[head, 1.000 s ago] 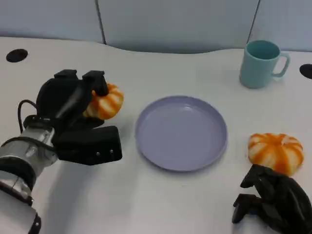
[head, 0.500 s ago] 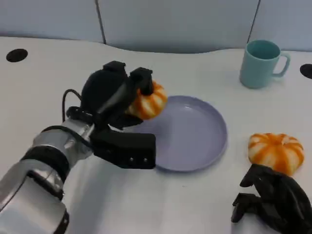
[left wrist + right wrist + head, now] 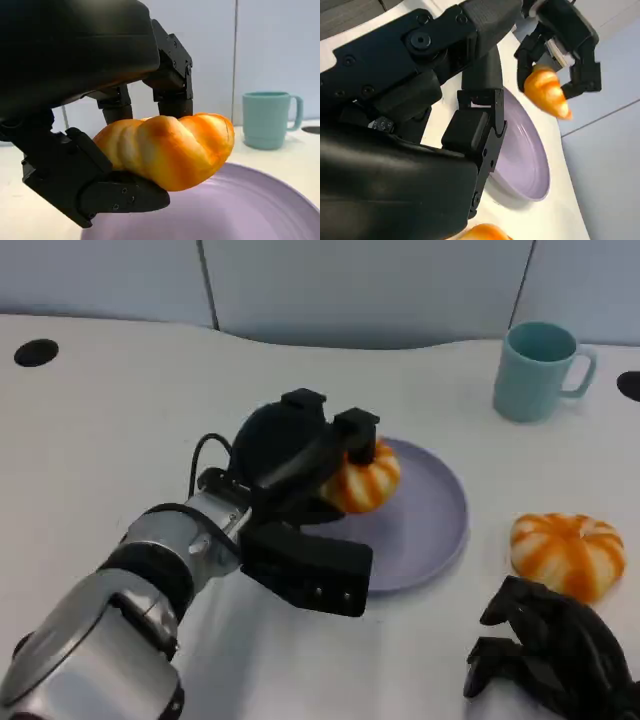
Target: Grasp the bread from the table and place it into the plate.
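The left hand [image 3: 300, 455] holds a bread [image 3: 362, 478] between its fingers [image 3: 172, 75] and thumb, lifted clear of the table [image 3: 120, 420] and hanging over the near-left part of the plate [image 3: 440, 510]. In the left wrist view the bread sits well above the plate's purple floor, with a plain gap under it — so the pick-up looks done and the carry nearly so. What is left, as I judge it, is to lower the bread and let go.

A second bread [image 3: 567, 552] lies on the table to the right of the plate, apart from its rim and untouched. The right hand [image 3: 550, 655] hovers low over the table just in front of that bread, its fingers curled in and holding nothing.

For room: the plate's floor is bare, so the held bread can go down anywhere inside the raised rim. The hand's lower part hangs close over the near rim, which is the edge to watch on the way down. The mug [image 3: 538, 370] stands well away at the far right, out of the path.
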Action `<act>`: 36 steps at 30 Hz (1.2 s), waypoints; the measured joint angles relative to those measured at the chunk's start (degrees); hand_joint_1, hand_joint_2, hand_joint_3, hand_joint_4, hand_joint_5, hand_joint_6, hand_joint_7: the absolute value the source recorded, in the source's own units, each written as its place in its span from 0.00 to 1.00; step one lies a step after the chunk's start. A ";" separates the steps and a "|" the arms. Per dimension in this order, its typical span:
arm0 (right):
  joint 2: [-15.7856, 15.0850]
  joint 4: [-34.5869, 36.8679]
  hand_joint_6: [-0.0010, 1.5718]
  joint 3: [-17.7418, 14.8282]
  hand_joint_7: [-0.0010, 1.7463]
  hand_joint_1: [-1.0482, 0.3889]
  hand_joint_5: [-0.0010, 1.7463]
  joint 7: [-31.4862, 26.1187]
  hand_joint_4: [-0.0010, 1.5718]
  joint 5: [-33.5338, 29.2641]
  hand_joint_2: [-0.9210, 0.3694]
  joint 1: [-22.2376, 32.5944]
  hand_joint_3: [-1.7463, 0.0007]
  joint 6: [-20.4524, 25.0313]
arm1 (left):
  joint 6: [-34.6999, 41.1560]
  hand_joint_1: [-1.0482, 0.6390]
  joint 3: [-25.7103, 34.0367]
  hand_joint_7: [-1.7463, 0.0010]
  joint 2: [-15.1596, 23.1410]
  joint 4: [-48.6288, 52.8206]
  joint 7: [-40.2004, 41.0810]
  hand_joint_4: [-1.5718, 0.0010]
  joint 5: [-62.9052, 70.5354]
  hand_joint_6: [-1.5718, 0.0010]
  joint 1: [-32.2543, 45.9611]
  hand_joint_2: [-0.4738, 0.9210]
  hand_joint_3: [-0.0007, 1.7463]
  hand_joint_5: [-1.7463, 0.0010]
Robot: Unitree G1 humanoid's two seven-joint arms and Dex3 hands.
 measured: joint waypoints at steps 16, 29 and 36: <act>0.54 -0.79 0.79 0.89 0.47 0.14 0.46 -0.26 0.91 0.08 0.13 0.58 1.00 0.04 | 2.48 0.48 -1.43 0.00 -2.43 1.08 -2.33 0.43 0.24 0.56 -0.34 0.84 0.39 0.00; 0.79 -0.83 0.79 0.91 0.47 0.12 0.45 -0.23 0.92 0.07 0.13 0.67 1.00 0.02 | 4.98 0.35 -1.03 0.93 -2.84 1.15 -13.89 0.76 -0.88 0.66 -0.90 1.00 0.08 0.59; 0.80 -1.21 0.78 1.05 0.47 0.13 0.46 -0.36 0.92 -0.03 0.13 0.84 1.00 0.02 | 6.77 0.17 -1.32 1.00 -2.88 1.19 -20.95 0.85 -0.82 0.78 -2.26 1.00 0.16 0.81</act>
